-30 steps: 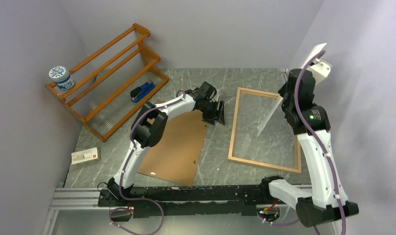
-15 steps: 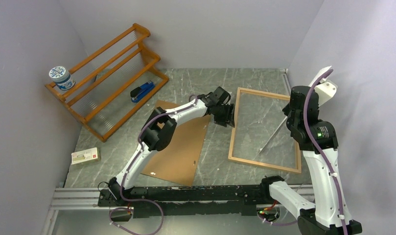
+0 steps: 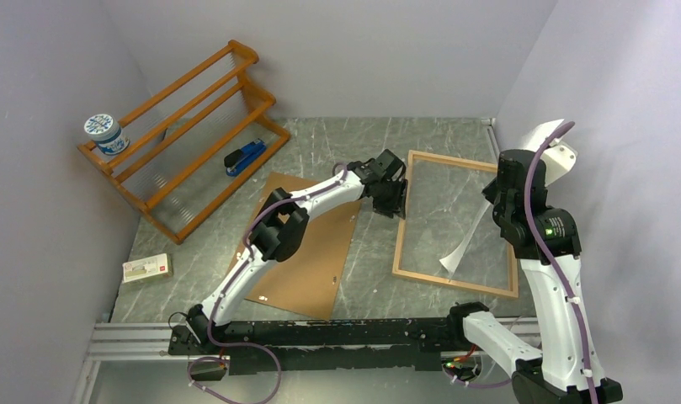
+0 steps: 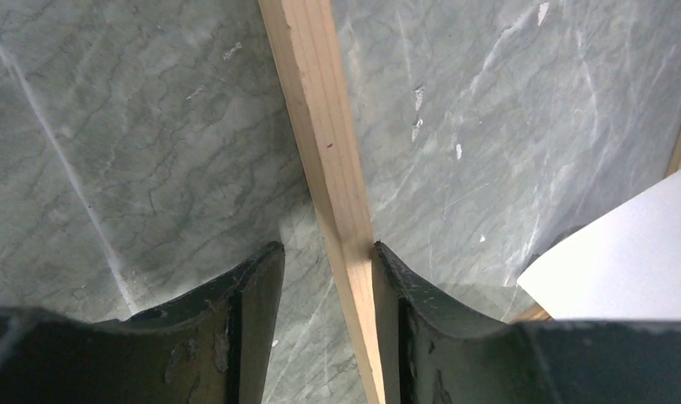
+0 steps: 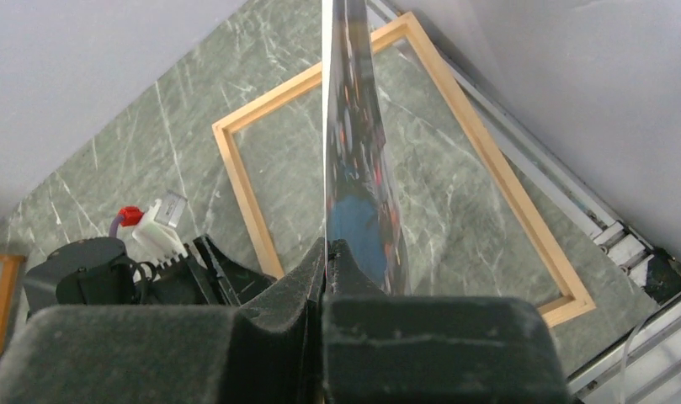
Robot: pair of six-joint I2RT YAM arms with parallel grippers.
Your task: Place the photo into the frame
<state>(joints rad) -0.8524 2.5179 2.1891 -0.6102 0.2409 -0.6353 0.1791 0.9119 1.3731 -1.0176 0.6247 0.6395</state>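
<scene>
The frame (image 3: 454, 284), a thin light-wood rectangle, lies flat on the marble table at the right. My left gripper (image 3: 393, 202) is open and straddles the frame's left rail (image 4: 320, 126); the rail touches the right finger (image 4: 396, 286). My right gripper (image 5: 327, 248) is shut on the photo (image 5: 353, 143). It holds the photo edge-on and steeply tilted above the frame, colour side to the right. In the top view the photo's white back (image 3: 465, 240) hangs down, its lower corner curling onto the frame's inside. A white corner of it shows in the left wrist view (image 4: 623, 252).
A brown backing board (image 3: 307, 248) lies left of the frame. An orange-brown slatted rack (image 3: 194, 126) at the back left holds a blue stapler (image 3: 244, 156) and a tin (image 3: 105, 133). A small box (image 3: 146, 268) lies near the left. The right wall stands close to my right arm.
My left gripper has moved right from the backing board to the frame's left rail. My right arm has shifted toward the near side and lowered the photo, whose lower corner now curls on the frame's inside.
</scene>
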